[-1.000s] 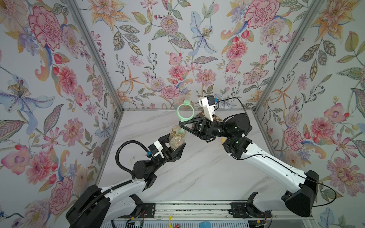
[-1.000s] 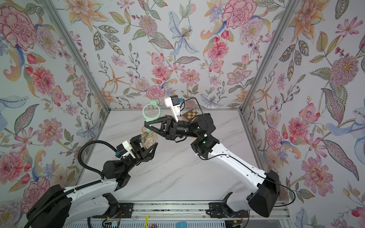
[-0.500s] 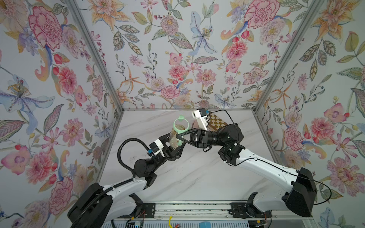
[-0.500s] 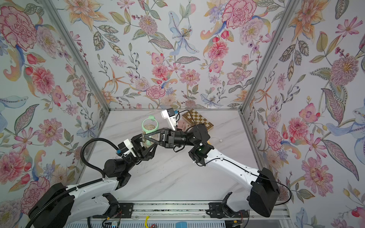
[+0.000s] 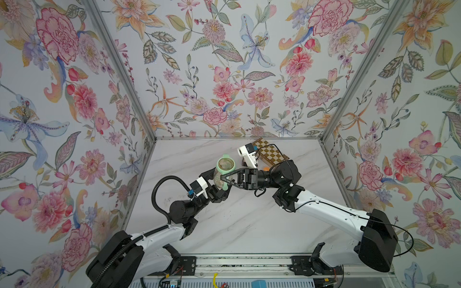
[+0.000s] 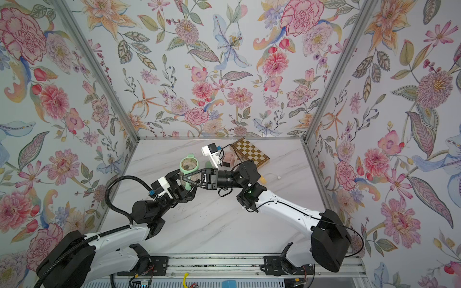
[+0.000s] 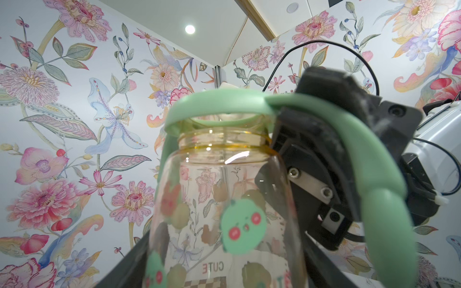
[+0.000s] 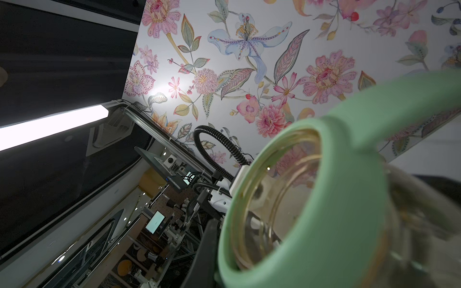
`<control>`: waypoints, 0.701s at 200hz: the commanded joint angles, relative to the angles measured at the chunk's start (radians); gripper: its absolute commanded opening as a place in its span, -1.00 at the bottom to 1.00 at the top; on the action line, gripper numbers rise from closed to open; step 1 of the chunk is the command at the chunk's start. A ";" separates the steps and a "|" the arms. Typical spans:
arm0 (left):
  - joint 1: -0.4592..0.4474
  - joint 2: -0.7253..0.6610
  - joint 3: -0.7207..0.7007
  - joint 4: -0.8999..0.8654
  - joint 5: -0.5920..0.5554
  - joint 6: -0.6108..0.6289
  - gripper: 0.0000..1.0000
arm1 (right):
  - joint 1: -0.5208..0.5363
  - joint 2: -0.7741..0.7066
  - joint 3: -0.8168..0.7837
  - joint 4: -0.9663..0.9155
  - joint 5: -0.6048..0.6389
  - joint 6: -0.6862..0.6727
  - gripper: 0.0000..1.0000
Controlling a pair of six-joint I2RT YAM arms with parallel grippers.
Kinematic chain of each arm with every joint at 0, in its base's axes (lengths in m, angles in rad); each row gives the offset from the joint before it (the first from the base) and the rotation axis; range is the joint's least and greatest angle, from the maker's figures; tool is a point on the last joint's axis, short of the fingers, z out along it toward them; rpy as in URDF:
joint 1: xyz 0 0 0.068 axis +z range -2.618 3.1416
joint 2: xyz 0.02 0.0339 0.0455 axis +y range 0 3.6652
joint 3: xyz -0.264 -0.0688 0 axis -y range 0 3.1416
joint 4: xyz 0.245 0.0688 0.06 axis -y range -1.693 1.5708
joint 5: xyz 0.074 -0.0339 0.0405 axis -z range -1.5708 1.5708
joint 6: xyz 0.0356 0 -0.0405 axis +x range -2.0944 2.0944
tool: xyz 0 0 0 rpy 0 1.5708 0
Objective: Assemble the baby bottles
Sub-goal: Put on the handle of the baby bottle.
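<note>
While the left gripper [image 5: 216,185] clamps the clear printed baby bottle [image 7: 224,199] aloft over the middle of the marble desk [image 5: 249,224], the right gripper [image 5: 223,178] (jaws pressed nearly together) pinches a handle of the mint-green two-handled collar [image 7: 217,98], which rings the bottle's mouth.
</note>
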 commanded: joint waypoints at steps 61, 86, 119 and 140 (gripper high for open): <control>0.001 -0.042 0.011 0.291 0.017 0.096 -0.90 | -0.030 0.001 -0.002 -0.173 0.042 0.034 -0.93; 0.003 -0.011 0.055 0.291 0.002 0.075 -0.92 | -0.026 0.013 -0.004 -0.168 0.056 0.048 -0.52; 0.008 0.035 0.107 0.291 -0.003 0.067 -0.93 | -0.039 -0.039 0.002 -0.206 0.074 0.016 0.35; 0.026 0.049 0.121 0.291 -0.011 0.058 -0.94 | -0.047 -0.144 0.008 -0.401 0.119 -0.113 0.68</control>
